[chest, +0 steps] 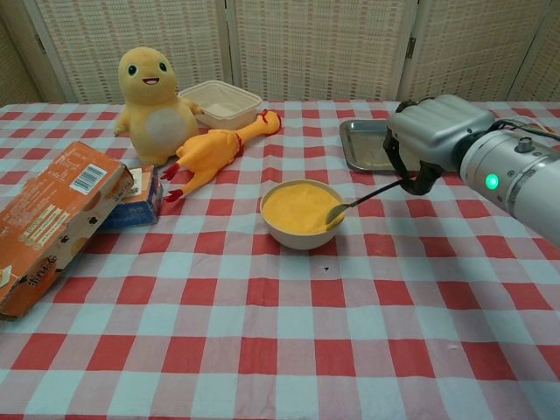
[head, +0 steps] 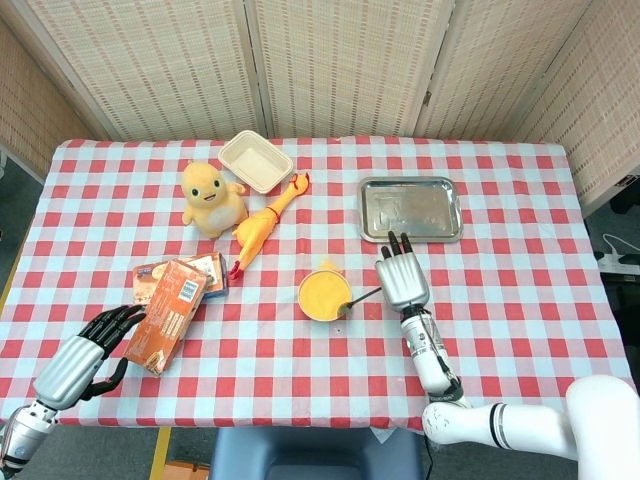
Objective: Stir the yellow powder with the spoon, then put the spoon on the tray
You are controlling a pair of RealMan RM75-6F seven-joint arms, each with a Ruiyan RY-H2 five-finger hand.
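A white bowl (head: 324, 294) (chest: 303, 213) of yellow powder stands mid-table. My right hand (head: 402, 276) (chest: 433, 133) holds a metal spoon (head: 360, 298) (chest: 360, 200) by its handle; the spoon's scoop rests at the bowl's right rim, the handle slanting up to the right. The steel tray (head: 411, 208) (chest: 371, 145) lies behind the hand, bare. My left hand (head: 80, 358) hangs at the table's front left edge, fingers apart and holding nothing, just beside an orange box (head: 166, 312).
A yellow plush toy (head: 209, 198) (chest: 155, 105), a rubber chicken (head: 265, 225) (chest: 213, 154) and a white container (head: 256, 160) (chest: 221, 102) sit at the back left. The orange box (chest: 48, 220) leans on a smaller packet (head: 212, 268) (chest: 141, 197) left of the bowl.
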